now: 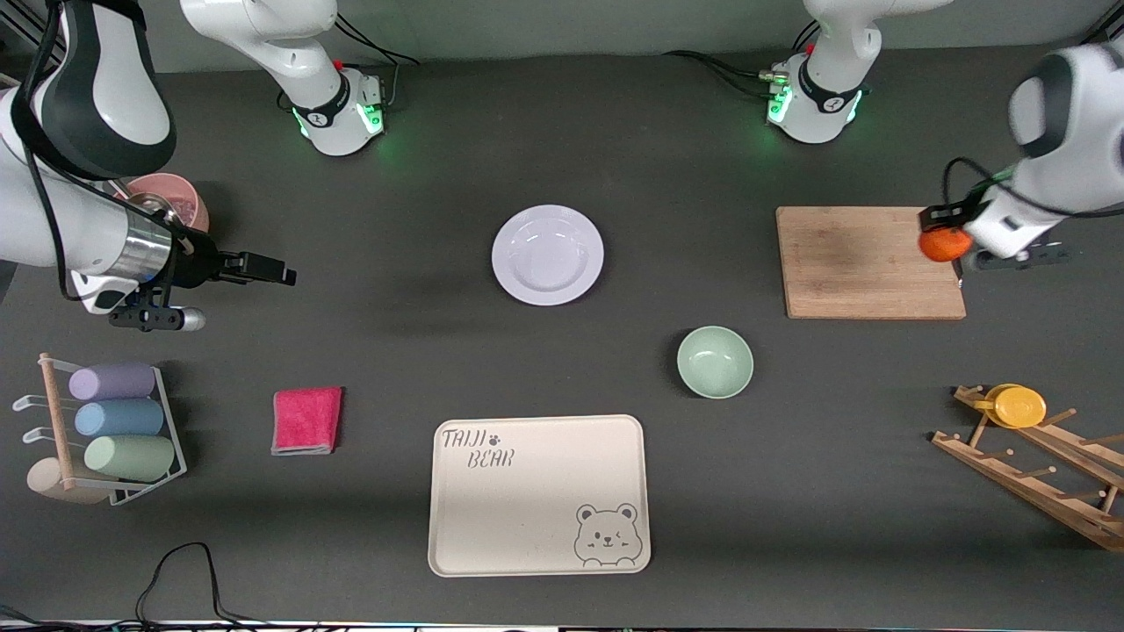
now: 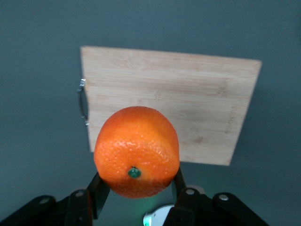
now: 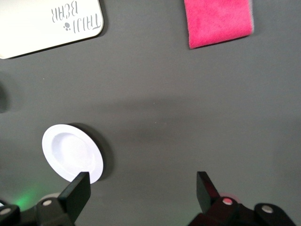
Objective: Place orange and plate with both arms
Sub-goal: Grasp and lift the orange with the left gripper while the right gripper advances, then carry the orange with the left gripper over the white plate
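The tray (image 1: 539,495) lies bare; left gripper (image 1: 946,239) pinches the orange (image 1: 945,245) over the board (image 1: 869,262); right gripper (image 1: 263,267) waits spread. Next, probably carry the orange toward the plate (image 1: 547,254).

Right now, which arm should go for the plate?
Right. Its pincer is open, holds nothing, and hangs toward its own end of the table, with the plate in its wrist view. The left pincer is shut on the orange.

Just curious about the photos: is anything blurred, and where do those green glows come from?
Front view: the left arm's upper part looks motion-smeared, and green lights glow at both arm bases. Left wrist view: the orange looms sharp before the cutting board. Right wrist view: a faint green glow beside the plate.
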Controlling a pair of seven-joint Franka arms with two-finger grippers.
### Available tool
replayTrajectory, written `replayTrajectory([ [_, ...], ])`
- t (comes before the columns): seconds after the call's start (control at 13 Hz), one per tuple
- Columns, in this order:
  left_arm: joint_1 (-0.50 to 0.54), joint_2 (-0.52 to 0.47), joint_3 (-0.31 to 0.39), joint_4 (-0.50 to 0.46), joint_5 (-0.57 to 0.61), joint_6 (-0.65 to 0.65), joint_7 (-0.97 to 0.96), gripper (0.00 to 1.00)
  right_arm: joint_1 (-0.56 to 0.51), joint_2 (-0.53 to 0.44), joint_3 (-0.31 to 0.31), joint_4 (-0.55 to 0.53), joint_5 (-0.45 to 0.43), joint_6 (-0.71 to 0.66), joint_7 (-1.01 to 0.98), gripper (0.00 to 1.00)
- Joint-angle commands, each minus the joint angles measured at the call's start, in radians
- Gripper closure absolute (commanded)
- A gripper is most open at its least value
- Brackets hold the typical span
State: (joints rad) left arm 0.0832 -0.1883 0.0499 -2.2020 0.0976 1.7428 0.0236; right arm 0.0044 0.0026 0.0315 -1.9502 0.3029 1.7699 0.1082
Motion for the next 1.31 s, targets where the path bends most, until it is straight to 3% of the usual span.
replayTrajectory([
  [0.0, -0.040, 0.038, -0.002, 0.248, 0.007, -0.207, 0.009, 1.00, 0.006, -0.049, -0.005, -0.061, 0.038, 0.036, -0.005, 0.00],
  [0.31, -0.054, 0.069, -0.076, 0.471, -0.007, -0.399, -0.011, 1.00, 0.032, -0.062, -0.002, -0.075, 0.120, 0.043, -0.013, 0.00],
  [0.62, -0.060, 0.087, -0.244, 0.487, -0.096, -0.391, -0.219, 1.00, 0.059, -0.084, 0.004, -0.120, 0.188, 0.085, -0.021, 0.00],
  [0.77, -0.060, 0.139, -0.387, 0.507, -0.171, -0.346, -0.431, 1.00, 0.057, -0.084, 0.004, -0.163, 0.257, 0.115, -0.105, 0.00],
  [1.0, -0.091, 0.304, -0.585, 0.577, -0.196, -0.203, -0.734, 1.00, 0.055, -0.085, 0.001, -0.216, 0.320, 0.138, -0.175, 0.00],
  [1.08, -0.124, 0.376, -0.625, 0.611, -0.193, -0.159, -0.845, 1.00, 0.057, -0.085, 0.001, -0.239, 0.331, 0.155, -0.198, 0.00],
  [1.23, -0.265, 0.493, -0.636, 0.651, -0.182, -0.027, -1.063, 1.00, 0.057, -0.092, 0.001, -0.291, 0.393, 0.184, -0.251, 0.00],
])
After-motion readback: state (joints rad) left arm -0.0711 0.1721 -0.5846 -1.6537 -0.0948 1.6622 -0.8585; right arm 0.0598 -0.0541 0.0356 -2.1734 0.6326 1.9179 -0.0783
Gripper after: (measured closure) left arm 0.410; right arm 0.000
